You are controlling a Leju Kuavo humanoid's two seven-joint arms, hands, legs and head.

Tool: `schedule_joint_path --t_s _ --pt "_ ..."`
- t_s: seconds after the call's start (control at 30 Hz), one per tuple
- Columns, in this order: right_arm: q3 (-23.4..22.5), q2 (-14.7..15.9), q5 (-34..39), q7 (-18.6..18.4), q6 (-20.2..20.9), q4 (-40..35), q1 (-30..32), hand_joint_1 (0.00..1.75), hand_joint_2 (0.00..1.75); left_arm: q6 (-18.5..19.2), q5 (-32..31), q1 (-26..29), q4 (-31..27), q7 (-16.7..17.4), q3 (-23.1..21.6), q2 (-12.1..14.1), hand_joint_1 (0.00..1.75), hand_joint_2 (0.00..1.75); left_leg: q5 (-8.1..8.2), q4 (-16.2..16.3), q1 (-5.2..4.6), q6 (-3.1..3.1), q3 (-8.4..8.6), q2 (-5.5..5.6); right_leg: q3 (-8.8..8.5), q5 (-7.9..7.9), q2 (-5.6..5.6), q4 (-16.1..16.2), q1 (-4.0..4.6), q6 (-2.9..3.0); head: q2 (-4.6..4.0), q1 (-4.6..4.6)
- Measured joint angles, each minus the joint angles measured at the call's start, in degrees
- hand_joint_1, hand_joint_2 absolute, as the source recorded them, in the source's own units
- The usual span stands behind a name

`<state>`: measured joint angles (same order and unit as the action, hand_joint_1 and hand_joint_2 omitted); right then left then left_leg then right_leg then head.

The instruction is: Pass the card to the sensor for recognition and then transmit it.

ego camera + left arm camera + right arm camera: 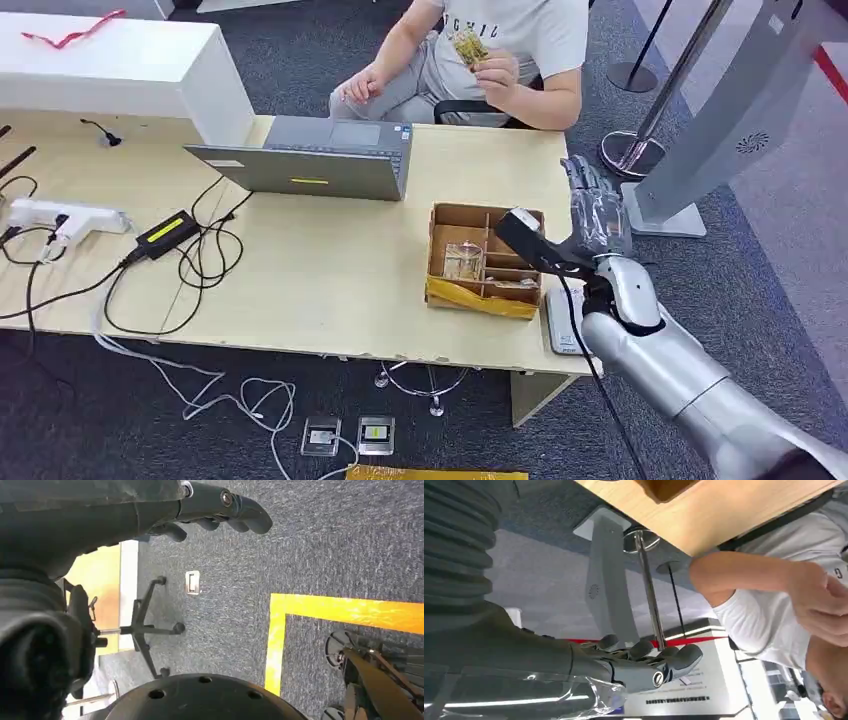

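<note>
While the desk (330, 280) is carrying the equipment, a person (500, 45) is sitting at its far edge. The person's hand (497, 72) is holding the card (468, 46) up at chest height, well apart from the robot.

A grey gate post (715, 120) is standing on the floor off the desk's right edge, leaning over, with a chrome pole (660, 95) beside it.

A laptop (318, 160) is lying at the far edge, near the middle. A white box (120, 70) is sitting at the far left corner with a red ribbon (72, 33) on top.

A brown tray (485, 260), divided into compartments, is resting near the front right corner; a clear item is lying in one compartment, too small to identify. A flat grey sensor (560, 320) is lying at the front right corner, just beside the tray, partly hidden by the right arm.

A power strip (60, 215) and a black adapter (167, 232) with looped cables are occupying the left part of the surface.

The right hand (598, 205) is hovering over the right edge, beyond the tray, fingers extended and slightly apart, holding nothing. In the right wrist view the fingers (674, 655) are lying loosely curved with nothing between them.

The left hand (210, 507) is hanging above the carpet, fingers curled lightly, holding nothing.
</note>
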<state>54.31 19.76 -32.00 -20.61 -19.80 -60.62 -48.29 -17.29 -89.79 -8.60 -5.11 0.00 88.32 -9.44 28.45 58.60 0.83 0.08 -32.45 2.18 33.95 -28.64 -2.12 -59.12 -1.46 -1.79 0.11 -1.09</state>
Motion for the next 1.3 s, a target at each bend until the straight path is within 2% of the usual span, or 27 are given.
schedule_joint_path --t_s 0.1,0.23,0.4,0.5,0.6,0.83,1.07,1.3 --pt "-0.07 2.38 -0.85 -1.44 2.39 -4.27 0.62 0.00 1.75 0.09 0.00 0.06 0.00 0.00 0.00 0.02 0.00 0.00 0.01 0.00 -0.01 0.01 0.00 -0.03 0.00 0.00 -0.02 0.01 -0.01 0.00 0.00 0.00" --pt "-0.07 5.54 -2.43 -4.47 8.80 -9.73 0.77 0.00 1.75 0.42 0.07 0.06 0.00 -0.02 0.00 0.09 0.00 0.00 0.01 0.00 -0.02 0.02 0.00 -0.05 0.00 0.00 -0.02 0.03 -0.01 0.00 0.00 0.00" --pt "0.04 11.31 -1.29 -10.35 15.67 -20.71 1.44 0.00 1.75 0.15 0.24 0.21 -0.02 -0.70 0.00 0.09 0.00 0.00 0.03 0.01 -0.01 0.03 -0.01 -0.02 0.00 0.00 -0.01 0.04 -0.01 0.00 0.00 0.00" --pt "0.59 14.45 3.57 -11.76 15.56 -26.29 2.57 0.00 1.75 -0.37 0.15 0.21 -0.02 -1.01 0.02 0.09 0.00 0.00 0.07 0.00 0.00 0.00 0.01 -0.07 -0.01 0.00 -0.06 0.04 0.00 -0.01 0.00 -0.02" --pt "1.38 15.43 6.74 -11.65 13.61 -28.32 4.09 0.00 1.75 -0.74 0.29 0.17 -0.02 -1.16 0.02 0.07 0.00 0.00 0.08 0.00 0.00 0.00 0.00 -0.08 0.00 0.00 -0.09 0.04 0.00 -0.01 0.00 0.00" --pt "4.35 15.10 8.72 -7.69 9.44 -28.78 6.50 0.00 1.75 -0.87 1.20 0.15 -0.02 -1.16 0.02 0.02 0.00 0.00 0.07 -0.01 0.02 -0.01 -0.03 -0.06 -0.02 0.00 -0.04 0.02 0.01 -0.01 0.00 0.02" --pt "6.45 11.34 13.84 -2.38 6.31 -24.34 7.65 0.00 1.75 -1.90 3.41 -0.03 -0.02 -0.50 0.02 -0.33 0.00 0.00 0.07 -0.01 0.02 0.00 -0.04 -0.02 -0.02 -0.01 -0.01 0.02 0.01 0.00 0.00 0.00" --pt "6.60 8.15 12.31 0.38 3.47 -19.32 8.63 0.00 1.75 -1.81 3.43 -0.08 -0.02 0.07 0.02 -0.46 0.00 0.00 0.07 -0.01 0.02 0.00 -0.05 0.00 -0.02 -0.02 0.00 0.03 0.01 0.00 0.00 -0.02"
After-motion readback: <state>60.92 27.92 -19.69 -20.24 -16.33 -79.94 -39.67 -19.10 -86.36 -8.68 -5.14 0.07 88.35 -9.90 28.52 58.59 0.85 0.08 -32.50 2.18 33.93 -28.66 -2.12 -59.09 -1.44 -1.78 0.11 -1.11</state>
